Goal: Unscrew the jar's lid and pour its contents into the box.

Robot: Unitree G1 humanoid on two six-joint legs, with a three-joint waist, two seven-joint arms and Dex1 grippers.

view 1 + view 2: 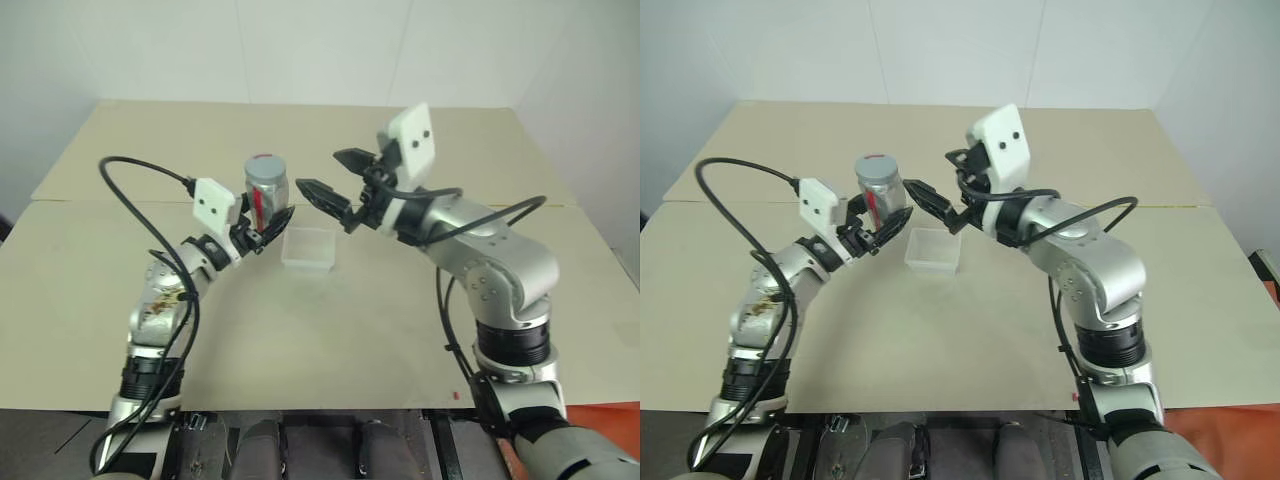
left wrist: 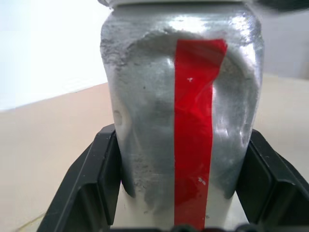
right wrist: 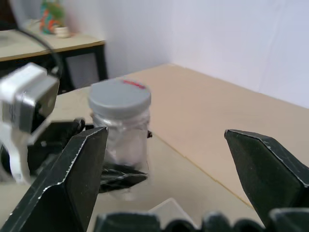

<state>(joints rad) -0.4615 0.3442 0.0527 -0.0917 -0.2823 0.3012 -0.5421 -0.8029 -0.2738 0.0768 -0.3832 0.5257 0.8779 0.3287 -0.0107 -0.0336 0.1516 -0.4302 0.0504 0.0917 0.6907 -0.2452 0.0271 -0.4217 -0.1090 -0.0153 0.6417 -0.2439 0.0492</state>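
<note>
The left gripper (image 1: 262,232) holds the jar (image 1: 266,186) upright above the table (image 1: 330,330), its two black fingers (image 2: 99,183) clamped on the lower part of the jar's body. From the left wrist view, the jar's silvery wall looks dented and carries a red stripe (image 2: 195,130) running from top to bottom, facing the camera. The grey lid (image 3: 119,97) is still on the jar, flat on top with a small red mark near its far edge.

The right gripper (image 1: 335,180) hangs in the air just to the right of the jar, level with its upper part and pointing left toward it. Its fingers (image 3: 72,179) stand wide apart and touch nothing; in the right wrist view the jar and lid sit between the two fingers but farther away.

The box (image 1: 309,247) lies flat on the table below and between the two grippers, slightly to the right of the jar and nearer the robot. It is a shallow clear tray; whether anything lies in it cannot be made out. The jar's contents cannot be made out through its wall either.
</note>
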